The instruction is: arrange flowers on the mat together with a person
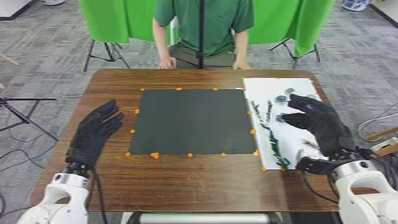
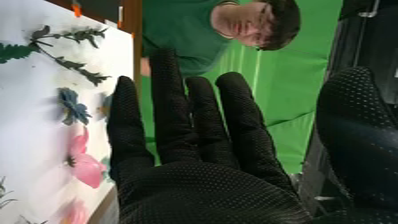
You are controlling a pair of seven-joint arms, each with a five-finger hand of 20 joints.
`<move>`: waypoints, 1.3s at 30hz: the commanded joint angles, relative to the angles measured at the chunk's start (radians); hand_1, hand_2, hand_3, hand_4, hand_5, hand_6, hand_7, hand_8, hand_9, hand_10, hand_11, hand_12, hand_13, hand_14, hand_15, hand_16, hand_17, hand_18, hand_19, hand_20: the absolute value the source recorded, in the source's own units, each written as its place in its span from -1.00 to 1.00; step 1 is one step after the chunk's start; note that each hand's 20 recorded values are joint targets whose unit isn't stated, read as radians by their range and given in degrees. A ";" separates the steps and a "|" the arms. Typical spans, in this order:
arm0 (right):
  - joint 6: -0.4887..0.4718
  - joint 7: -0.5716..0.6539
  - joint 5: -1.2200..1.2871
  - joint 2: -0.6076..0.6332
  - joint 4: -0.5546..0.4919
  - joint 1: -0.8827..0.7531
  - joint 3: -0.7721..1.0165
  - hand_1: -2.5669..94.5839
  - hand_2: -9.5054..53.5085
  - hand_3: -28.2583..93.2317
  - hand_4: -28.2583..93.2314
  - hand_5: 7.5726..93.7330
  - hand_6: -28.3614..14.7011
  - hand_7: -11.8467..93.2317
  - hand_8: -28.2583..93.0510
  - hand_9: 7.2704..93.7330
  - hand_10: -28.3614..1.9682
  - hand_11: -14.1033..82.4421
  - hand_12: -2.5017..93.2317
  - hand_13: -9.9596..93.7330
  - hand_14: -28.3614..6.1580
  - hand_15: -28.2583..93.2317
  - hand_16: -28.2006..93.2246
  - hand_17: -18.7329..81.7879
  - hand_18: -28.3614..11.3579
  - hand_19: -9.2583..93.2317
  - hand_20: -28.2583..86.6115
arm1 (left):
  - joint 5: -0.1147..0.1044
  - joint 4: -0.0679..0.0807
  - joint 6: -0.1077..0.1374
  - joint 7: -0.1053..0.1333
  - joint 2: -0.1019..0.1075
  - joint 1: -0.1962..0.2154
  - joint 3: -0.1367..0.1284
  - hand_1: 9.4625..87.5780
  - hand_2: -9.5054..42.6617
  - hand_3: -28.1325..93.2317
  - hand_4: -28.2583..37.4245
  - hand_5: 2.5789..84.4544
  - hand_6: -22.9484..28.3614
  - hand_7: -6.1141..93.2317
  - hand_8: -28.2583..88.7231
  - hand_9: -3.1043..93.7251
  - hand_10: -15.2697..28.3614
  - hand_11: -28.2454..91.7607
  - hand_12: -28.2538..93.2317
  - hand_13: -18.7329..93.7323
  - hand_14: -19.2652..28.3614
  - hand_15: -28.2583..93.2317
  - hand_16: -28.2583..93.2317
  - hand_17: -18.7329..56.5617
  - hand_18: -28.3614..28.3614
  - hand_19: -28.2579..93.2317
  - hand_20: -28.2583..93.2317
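Note:
The dark mat (image 1: 194, 121) lies bare in the table's middle. To its right is a white sheet (image 1: 258, 85) bearing dark stems, a green sprig (image 1: 274, 142) and small flowers (image 1: 281, 99). My right hand (image 1: 324, 122) is over the sheet's right side, open and holding nothing. My left hand (image 1: 91, 136) stands open at the table's left side, left of the mat. In the right wrist view my right hand (image 2: 209, 192) has straight fingers, beside the sheet with a blue flower (image 2: 73, 106), a pink flower (image 2: 86, 167) and a leafy sprig (image 2: 64, 62).
Small orange markers (image 1: 155, 155) line the mat's border and the sheet's edges. The brown wooden table (image 1: 187, 187) extends around both. A green curtain (image 1: 306, 25) hangs beyond the far edge, with black stands on the floor.

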 commanded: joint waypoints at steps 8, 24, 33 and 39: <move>0.018 -0.010 0.020 -0.006 -0.005 -0.028 0.002 -0.54 -0.64 0.89 -0.98 -0.30 0.07 -0.35 -0.74 -0.34 0.01 -0.41 -0.57 -0.12 -0.07 -0.03 -0.30 -0.44 -0.69 -0.02 -0.19 | 0.005 0.006 -0.001 -0.025 -0.002 -0.002 0.011 -0.53 -0.71 0.61 -1.00 -0.29 0.05 -0.47 -0.71 -0.48 0.23 -0.10 -0.34 -0.26 0.40 -0.14 -0.58 -0.74 0.74 0.20 -0.49; -0.042 -0.116 0.072 -0.014 0.013 -0.029 0.054 -0.58 -0.71 0.88 -0.98 -0.53 0.23 -0.56 -0.71 -0.52 0.43 -0.61 -0.62 -0.36 0.13 -0.49 -0.15 -0.48 -0.59 -0.25 -0.24 | 0.008 -0.002 -0.001 -0.032 -0.009 0.022 -0.016 -0.53 -0.72 0.61 -1.00 -0.32 0.04 -0.47 -0.70 -0.51 0.20 -0.10 -0.33 -0.28 0.40 -0.17 -0.57 -0.75 0.79 0.21 -0.50; -0.007 -0.086 0.049 0.000 0.010 -0.012 0.050 -0.57 -0.70 0.88 -0.98 -0.47 0.13 -0.49 -0.70 -0.54 0.15 -0.57 -0.56 -0.33 0.01 -0.47 -0.08 -0.51 -0.63 -0.16 -0.18 | 0.007 0.003 -0.009 -0.034 -0.016 0.018 -0.003 -0.53 -0.72 0.61 -1.00 -0.32 0.05 -0.47 -0.71 -0.51 0.21 -0.10 -0.33 -0.27 0.40 -0.15 -0.57 -0.75 0.76 0.21 -0.50; 0.013 -0.078 0.038 0.016 0.014 -0.007 0.051 -0.56 -0.69 0.88 -0.98 -0.46 0.11 -0.47 -0.70 -0.53 0.11 -0.55 -0.55 -0.31 0.00 -0.47 -0.06 -0.52 -0.64 -0.13 -0.17 | 0.009 0.002 -0.009 -0.035 -0.018 0.019 -0.006 -0.53 -0.72 0.60 -1.00 -0.32 0.04 -0.47 -0.71 -0.50 0.21 -0.10 -0.33 -0.27 0.40 -0.15 -0.57 -0.75 0.76 0.21 -0.50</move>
